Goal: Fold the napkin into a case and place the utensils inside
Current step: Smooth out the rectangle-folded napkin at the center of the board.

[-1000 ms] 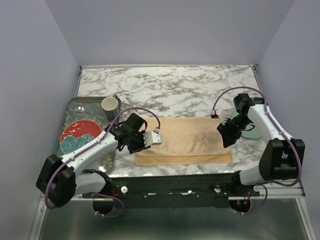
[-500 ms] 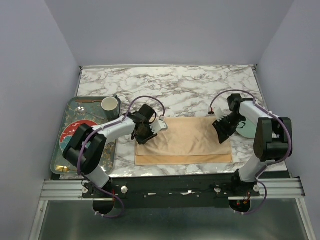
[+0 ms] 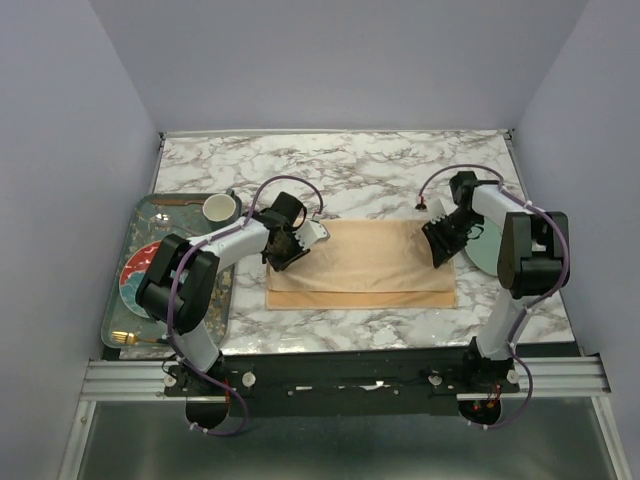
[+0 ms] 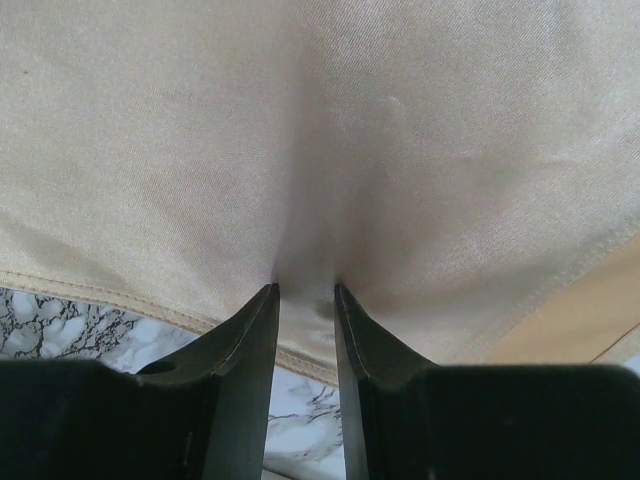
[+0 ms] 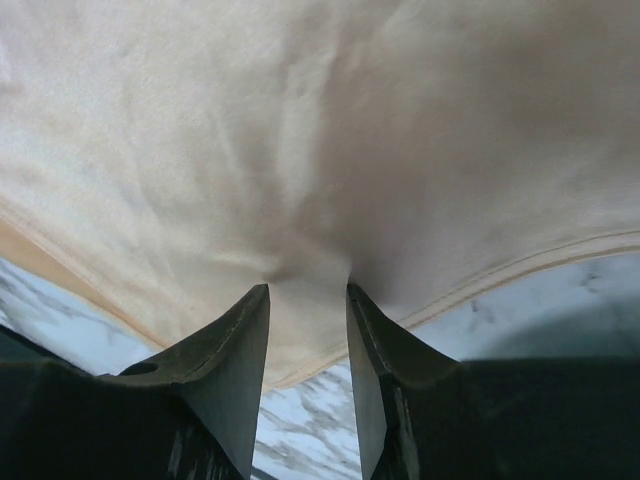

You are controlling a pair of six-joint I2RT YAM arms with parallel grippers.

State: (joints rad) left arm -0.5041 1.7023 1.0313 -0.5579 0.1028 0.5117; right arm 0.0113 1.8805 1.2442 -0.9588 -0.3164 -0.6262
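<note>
The peach-orange napkin (image 3: pixel 360 265) lies folded on the marble table, with a lower layer showing as a strip along its front edge. My left gripper (image 3: pixel 285 247) is part open on top of the napkin near its left end, and no cloth is gripped between its fingers (image 4: pixel 305 290). My right gripper (image 3: pixel 440 240) is part open on top of the napkin near its right end, with no cloth pinched between its jaws (image 5: pixel 308 288). A gold fork (image 3: pixel 125 338) lies at the near end of the tray. No finished case shows.
The grey patterned tray (image 3: pixel 215 310) at the left holds a red plate (image 3: pixel 140 278) and a cream cup (image 3: pixel 218 208). A pale green plate (image 3: pixel 488 250) sits under the right arm. Marble stretches behind the napkin.
Both grippers moved toward the far side of the table with their fingers on top of the napkin, dragging the cloth back and flattening it. The jaws stayed part open.
</note>
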